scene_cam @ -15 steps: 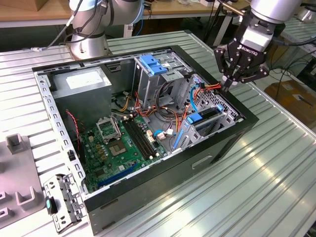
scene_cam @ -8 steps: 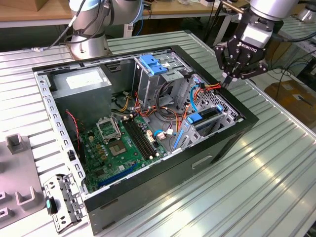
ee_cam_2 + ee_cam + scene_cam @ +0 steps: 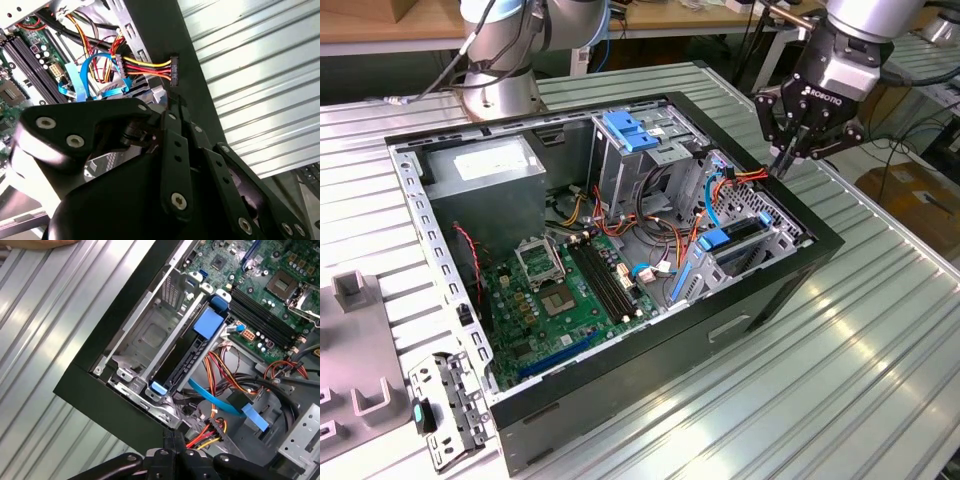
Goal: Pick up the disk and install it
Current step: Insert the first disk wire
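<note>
The disk (image 3: pixel 740 232), a black drive in a bright blue carrier, sits in the metal bay at the corner of the open computer case (image 3: pixel 800 270). In the first wrist view the disk (image 3: pixel 182 360) lies along the bay next to an empty slot. My gripper (image 3: pixel 786 165) hangs just above the case's rim on the exterior view's right, beyond the disk. It is shut with nothing between its fingers. In both wrist views its closed tips (image 3: pixel 172 102) (image 3: pixel 175 437) are close to a black connector (image 3: pixel 173 70) on yellow, red and black wires.
A grey power supply box (image 3: pixel 485 170) with a white label fills the case's far corner. A light blue latch (image 3: pixel 630 130) tops the drive cage. The green motherboard (image 3: pixel 565 290) lies on the case floor. A metal bracket (image 3: pixel 445 410) rests on the ribbed table (image 3: pixel 860 370).
</note>
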Motion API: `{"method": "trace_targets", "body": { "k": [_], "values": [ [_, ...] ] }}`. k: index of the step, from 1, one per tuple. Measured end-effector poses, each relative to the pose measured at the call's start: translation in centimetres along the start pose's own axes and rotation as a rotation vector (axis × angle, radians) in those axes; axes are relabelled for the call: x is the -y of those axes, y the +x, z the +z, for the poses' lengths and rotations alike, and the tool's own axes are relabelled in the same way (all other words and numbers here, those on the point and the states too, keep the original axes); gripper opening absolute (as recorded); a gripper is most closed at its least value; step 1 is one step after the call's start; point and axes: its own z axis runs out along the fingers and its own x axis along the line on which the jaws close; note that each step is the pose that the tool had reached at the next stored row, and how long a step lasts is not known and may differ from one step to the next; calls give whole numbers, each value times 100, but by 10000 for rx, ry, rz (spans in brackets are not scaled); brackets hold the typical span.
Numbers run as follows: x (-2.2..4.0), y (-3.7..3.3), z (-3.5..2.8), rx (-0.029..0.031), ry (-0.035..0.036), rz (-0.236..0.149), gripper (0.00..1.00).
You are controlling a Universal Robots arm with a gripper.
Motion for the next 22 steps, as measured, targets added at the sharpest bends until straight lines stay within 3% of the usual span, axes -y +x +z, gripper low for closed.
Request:
{"method": "trace_targets", "body": {
  "k": [3,4,7,8,13,17,22],
  "values": [
    [38,-14,2,2,2,-103,24],
    [42,-19,4,3,4,-197,24],
    [45,-22,12,10,16,-779,25],
    [45,-22,20,32,37,-1111,31],
    [57,-20,68,68,79,-2384,31],
    [92,-29,83,73,84,-2623,31],
    [106,-32,112,82,101,-3594,31]
  ]
}}
